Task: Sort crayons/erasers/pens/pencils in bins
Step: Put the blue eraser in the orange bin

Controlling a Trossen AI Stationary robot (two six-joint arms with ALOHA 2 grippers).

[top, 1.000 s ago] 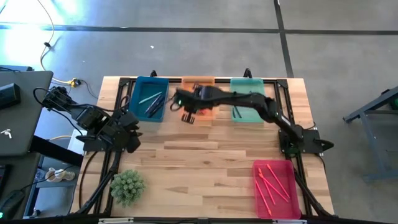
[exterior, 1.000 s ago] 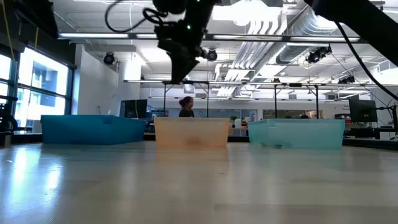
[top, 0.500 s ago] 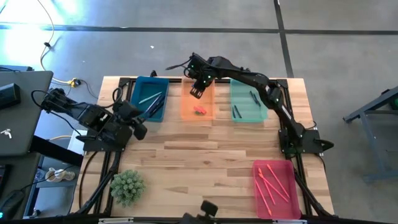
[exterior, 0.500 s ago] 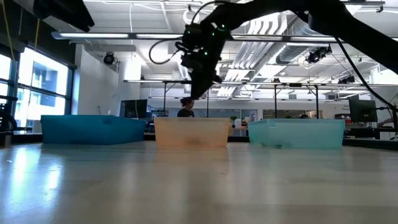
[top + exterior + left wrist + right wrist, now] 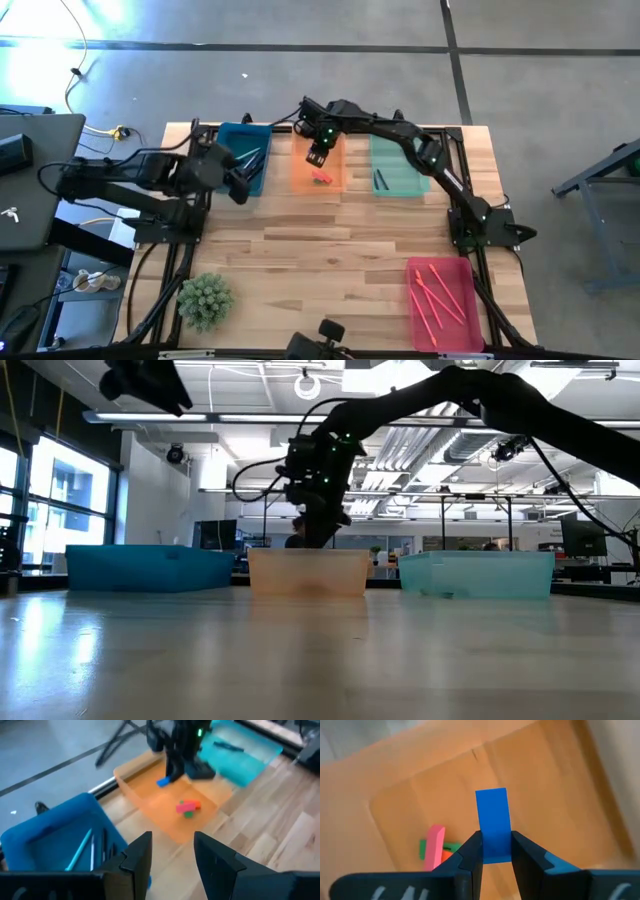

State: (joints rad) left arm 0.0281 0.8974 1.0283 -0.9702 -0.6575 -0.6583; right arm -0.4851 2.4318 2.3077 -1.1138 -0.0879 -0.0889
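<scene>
The right claw point(image 5: 491, 851) pinches a blue eraser point(image 5: 493, 822) above the orange bin point(image 5: 303, 177); three erasers point(image 5: 436, 849) lie below; sorting looks nearly done.

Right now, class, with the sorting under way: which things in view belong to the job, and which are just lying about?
Part of the job:
- blue eraser, held by the right gripper over the orange bin
- pink, green and orange-red erasers in that bin
- blue bin, teal bin, pink bin
- left gripper, empty, by the blue bin

Lying about:
- potted plant
- laptop
</scene>
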